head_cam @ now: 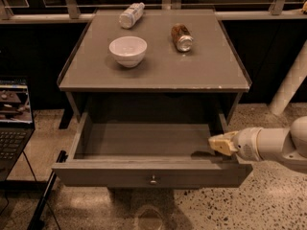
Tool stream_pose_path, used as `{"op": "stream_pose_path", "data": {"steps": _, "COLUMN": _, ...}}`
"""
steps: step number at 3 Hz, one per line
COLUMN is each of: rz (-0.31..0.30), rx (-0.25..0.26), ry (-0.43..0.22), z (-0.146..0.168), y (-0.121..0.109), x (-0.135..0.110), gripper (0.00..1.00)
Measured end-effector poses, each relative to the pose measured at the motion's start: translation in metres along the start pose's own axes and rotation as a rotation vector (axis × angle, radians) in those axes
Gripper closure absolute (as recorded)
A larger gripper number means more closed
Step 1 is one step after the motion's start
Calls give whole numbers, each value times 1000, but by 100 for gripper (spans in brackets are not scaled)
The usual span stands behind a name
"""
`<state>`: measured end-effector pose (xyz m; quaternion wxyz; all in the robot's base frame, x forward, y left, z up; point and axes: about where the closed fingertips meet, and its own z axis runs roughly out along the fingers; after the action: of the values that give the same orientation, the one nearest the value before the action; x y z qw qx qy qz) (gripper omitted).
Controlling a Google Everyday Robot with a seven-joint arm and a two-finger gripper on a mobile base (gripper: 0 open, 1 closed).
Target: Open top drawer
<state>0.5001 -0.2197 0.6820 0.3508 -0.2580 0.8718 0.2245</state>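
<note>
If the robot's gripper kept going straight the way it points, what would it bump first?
Probably the left inside wall of the open grey-brown top drawer. The beige gripper sits at its right edge, pointing left; depth is unclear.

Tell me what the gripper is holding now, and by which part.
It cannot be told. The gripper sits at the right wall of the open top drawer, near its front.

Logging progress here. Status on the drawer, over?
Hand at top drawer right wall, near front. Drawer pulled well out. Laptop off to its left, not touching.
</note>
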Motion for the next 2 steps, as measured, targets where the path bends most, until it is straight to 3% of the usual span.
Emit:
{"op": "stream_pose_path", "data": {"steps": 1, "rz": -48, "rx": -30, "ry": -238, "z": -29, "y": 5, "x": -60, "gripper": 84}}
{"op": "stream_pose_path", "data": {"steps": 2, "rz": -101, "rx": -8, "ry": -309, "z": -46, "y": 6, "x": -73, "gripper": 64}}
